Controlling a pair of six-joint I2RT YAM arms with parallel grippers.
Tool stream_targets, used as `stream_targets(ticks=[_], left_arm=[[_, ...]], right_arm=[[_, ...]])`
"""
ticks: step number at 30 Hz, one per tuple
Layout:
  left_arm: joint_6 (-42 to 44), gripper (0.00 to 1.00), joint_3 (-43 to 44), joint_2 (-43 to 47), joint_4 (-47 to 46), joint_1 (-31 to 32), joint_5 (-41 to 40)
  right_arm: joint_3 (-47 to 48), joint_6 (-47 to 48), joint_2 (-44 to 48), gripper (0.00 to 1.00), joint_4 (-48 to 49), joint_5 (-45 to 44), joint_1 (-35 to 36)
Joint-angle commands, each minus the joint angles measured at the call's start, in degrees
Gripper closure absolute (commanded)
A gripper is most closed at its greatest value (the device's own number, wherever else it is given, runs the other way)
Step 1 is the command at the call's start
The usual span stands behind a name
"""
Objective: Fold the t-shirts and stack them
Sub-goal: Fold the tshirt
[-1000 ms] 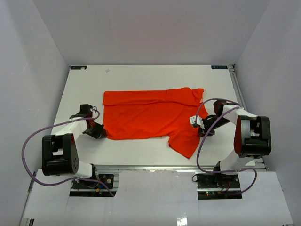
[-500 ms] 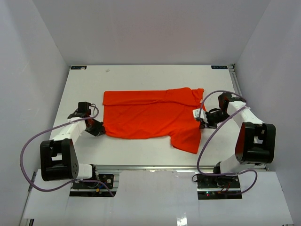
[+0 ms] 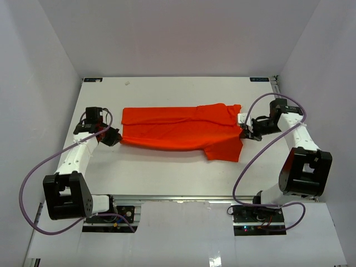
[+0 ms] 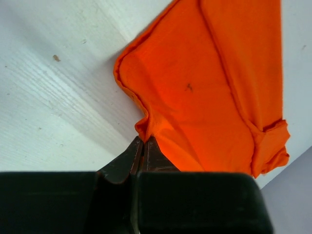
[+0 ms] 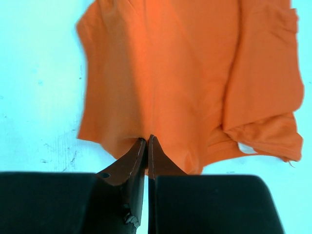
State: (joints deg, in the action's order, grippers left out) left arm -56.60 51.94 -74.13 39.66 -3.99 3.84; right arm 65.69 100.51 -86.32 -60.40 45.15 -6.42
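Crosswise, t-shirt (image 3: 178, 130), long axis left-right.

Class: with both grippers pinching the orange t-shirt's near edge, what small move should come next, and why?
Probably carry both pinched ends across to the far edge, then lower: left gripper and right gripper are shut on the t-shirt, its near half only partly folded over.

Bright, even light fills the top view, sharp all over, barely a shadow on the white table (image 3: 167, 172). Left wrist: crisp, a soft grey shadow under the t-shirt (image 4: 204, 87) edge. Right wrist: cold blue cast, t-shirt paler, with its edges slightly soft.
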Motion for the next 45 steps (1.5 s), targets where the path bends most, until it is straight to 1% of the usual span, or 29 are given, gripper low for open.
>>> stream_targets(ticks=[1, 18, 22, 27, 32, 38, 45], left_arm=[[0.2, 0.92, 4.4, 1.9, 0.3, 0.1, -0.1], [0.5, 0.92, 17.5, -4.9, 0.2, 0.2, -1.0], [0.9, 0.92, 19.5, -6.7, 0.0, 0.1, -1.7], [1.2, 0.92, 20.7, -9.0, -0.7, 0.1, -1.8], [1.7, 0.92, 21.4, -11.6, -1.5, 0.2, -1.4], [2.2, 0.92, 22.8, -14.4, -2.5, 0.2, -1.6], [2.4, 0.92, 24.6, -17.5, -3.3, 0.1, -1.9]], right_arm=[[3.9, -3.2, -0.6, 0.94, -0.5, 4.9, -1.2], [14.5, -15.9, -6.5, 0.94, 6.7, 10.9, -3.2], [17.4, -16.9, -8.5, 0.94, 7.1, 11.2, -3.1], [20.3, -16.8, -11.1, 0.94, 6.0, 11.1, -3.1], [20.3, -17.2, -13.1, 0.94, 6.0, 11.5, -3.1], [19.9, -19.4, -14.5, 0.94, 8.7, 11.3, -2.6], [21.9, -21.9, -17.1, 0.94, 11.4, 10.7, -1.5]])
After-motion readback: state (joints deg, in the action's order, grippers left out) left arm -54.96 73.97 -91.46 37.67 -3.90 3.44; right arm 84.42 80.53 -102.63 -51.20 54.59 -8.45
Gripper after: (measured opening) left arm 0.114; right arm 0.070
